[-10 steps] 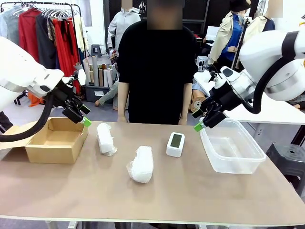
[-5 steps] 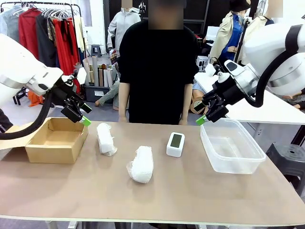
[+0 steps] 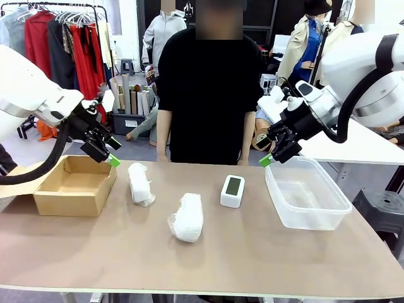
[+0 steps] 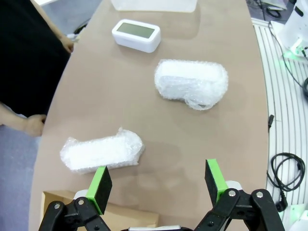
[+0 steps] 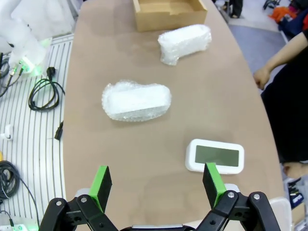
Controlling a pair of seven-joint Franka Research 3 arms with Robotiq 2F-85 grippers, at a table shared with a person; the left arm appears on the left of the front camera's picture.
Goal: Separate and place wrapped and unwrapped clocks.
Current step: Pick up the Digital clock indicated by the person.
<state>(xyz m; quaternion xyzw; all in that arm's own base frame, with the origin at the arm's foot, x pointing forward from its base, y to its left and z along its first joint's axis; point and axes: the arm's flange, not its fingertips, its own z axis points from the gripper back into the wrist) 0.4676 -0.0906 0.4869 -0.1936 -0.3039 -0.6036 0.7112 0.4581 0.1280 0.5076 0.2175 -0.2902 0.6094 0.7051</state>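
Sorting has not begun, by the look of it. All three pieces lie on the counter (image 3: 252, 259) between an open cardboard box (image 3: 69, 203) at the robot's left and a clear plastic tub (image 3: 309, 222) at its right, and both containers look empty. The bare white clock (image 3: 232, 190) lies just beside the tub. One bubble-wrapped bundle (image 3: 140, 184) lies near the box, and the second bundle (image 3: 187, 217) lies mid-counter, nearer the robot.

The left pincer (image 4: 158, 180) hangs above the box's far corner, jaws wide and empty. The right pincer (image 5: 157, 184) hangs over the tub's far edge, also wide and empty. A person (image 3: 208, 95) stands at the far side with arms down.

Nothing marks which container takes which kind, though the layout probably pairs the clock with the tub. Next, a pincer has to come down over its nearest piece with the jaws spanning the short side, then close gently.
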